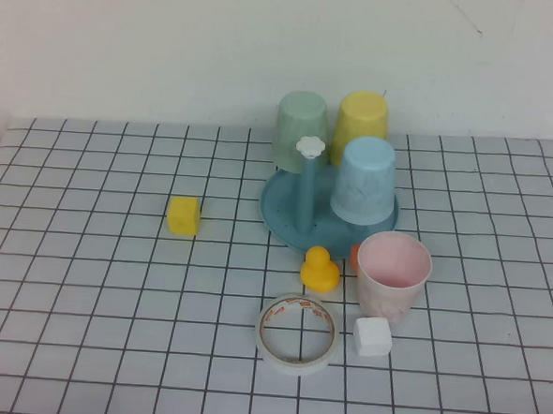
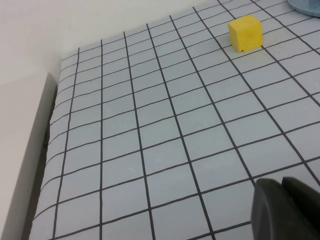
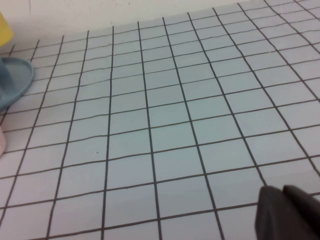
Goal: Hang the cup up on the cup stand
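pink cup [image 1: 394, 273] stands upright beside cup stand [image 1: 285, 217]; both grippers closed, outside.

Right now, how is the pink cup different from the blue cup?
The pink cup stands mouth up on the table; the blue cup hangs upside down on the cup stand. The pink cup sits nearer the duck. Both look the same shape and size.

A pale table [image 1: 86, 252] with a black grid. Resting on it: a teal cup stand [image 1: 285, 217], a pink cup [image 1: 392, 275], a yellow cube [image 1: 183, 214], a yellow duck [image 1: 320, 269], a tape roll [image 1: 295, 334], a white cube [image 1: 372, 337], and possibly a small red object [image 1: 354, 256] behind the pink cup.
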Tool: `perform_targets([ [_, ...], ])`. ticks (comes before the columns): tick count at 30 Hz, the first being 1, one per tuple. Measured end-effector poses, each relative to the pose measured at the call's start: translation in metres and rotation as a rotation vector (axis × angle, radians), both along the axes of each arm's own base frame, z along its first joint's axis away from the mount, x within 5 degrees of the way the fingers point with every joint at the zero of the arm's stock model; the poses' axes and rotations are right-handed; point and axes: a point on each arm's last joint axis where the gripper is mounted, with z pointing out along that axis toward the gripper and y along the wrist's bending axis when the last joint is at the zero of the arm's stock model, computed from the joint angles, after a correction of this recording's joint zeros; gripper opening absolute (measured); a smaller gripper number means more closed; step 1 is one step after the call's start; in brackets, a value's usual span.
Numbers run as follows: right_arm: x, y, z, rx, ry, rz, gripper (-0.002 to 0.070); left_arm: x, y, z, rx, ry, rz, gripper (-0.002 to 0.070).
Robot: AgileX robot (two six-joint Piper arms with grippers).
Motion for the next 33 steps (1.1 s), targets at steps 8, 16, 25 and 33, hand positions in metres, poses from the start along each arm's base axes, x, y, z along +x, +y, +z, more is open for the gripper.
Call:
perform_targets([
  [8,0.0000,-0.0003,0.0001,-0.008,0.000,-0.001,-0.0001,0.0000,0.0000,0.0000,0.000,0.000,0.000,-0.0002],
  [16,0.0000,-0.0003,0.0001,-0.008,0.000,-0.001,-0.0001,0.0000,0.0000,0.0000,0.000,0.000,0.000,-0.0002],
  [25,0.0003,-0.0001,0.0010,-0.008,-0.010,0.001,-0.0001,0.0000,0.0000,0.0000,0.000,0.000,0.000,-0.0002],
  [33,0.0004,0.0010,0.0010,0.022,-0.014,0.004,-0.0001,0.0001,-0.0030,0.0020,-0.162,0.001,0.007,-0.0002],
])
